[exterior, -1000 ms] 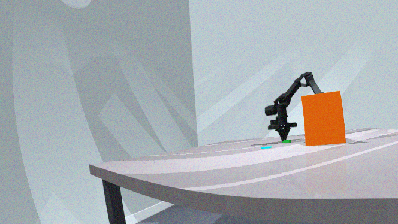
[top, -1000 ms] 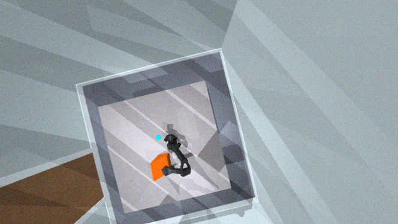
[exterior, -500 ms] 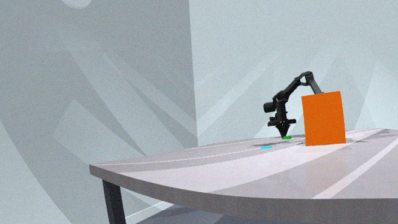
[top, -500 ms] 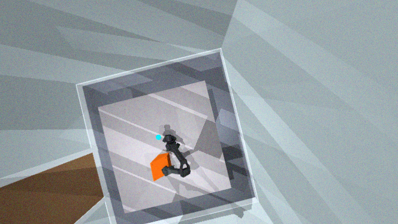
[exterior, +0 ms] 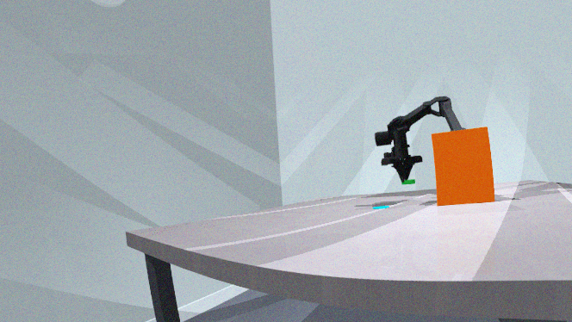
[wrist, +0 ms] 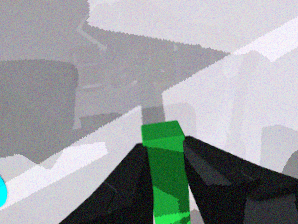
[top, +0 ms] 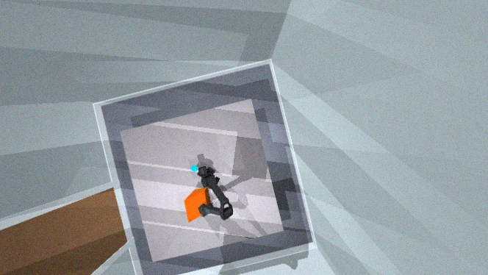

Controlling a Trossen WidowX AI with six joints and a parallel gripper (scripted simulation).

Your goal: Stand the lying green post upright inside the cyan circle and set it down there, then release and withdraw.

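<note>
Fingers of the gripper [top: 200, 172] [exterior: 404, 182] [wrist: 165, 145] are closed on the green post [exterior: 408, 182] [wrist: 168, 170], one on each side of it in the wrist view. The post lies level rather than upright, held at the very tips. In the exterior view it sticks out to one side of the fingertips and hangs above the table, apart from its top. In the wrist view one end face shows just past the tips, and the rest runs back between the fingers toward the lower edge of the picture.

The gripper points down at the end of a black arm [top: 220, 194] [exterior: 417, 119], which bends at a high elbow. Near the gripper, off to one side of it, a cyan circle [top: 194, 168] [exterior: 381, 207] [wrist: 2, 191] lies flat on the table; the post is outside it. The wrist view catches only part of the circle, at the left edge.

Beside the arm's foot stands an orange block [top: 196, 204] [exterior: 464, 167], which hides the arm's lower part in the exterior view. The pale table [top: 176, 140] [exterior: 301, 254] [wrist: 260, 95] is crossed by shadows and bright bands, and a dark leg [exterior: 161, 284] holds it up at one corner. Around it are a dark bluish floor [top: 191, 92] [exterior: 267, 306] and pale blue-grey walls [top: 386, 110] [exterior: 409, 56]. A brown panel [top: 73, 228] shows beyond the floor's edge in the top view.
</note>
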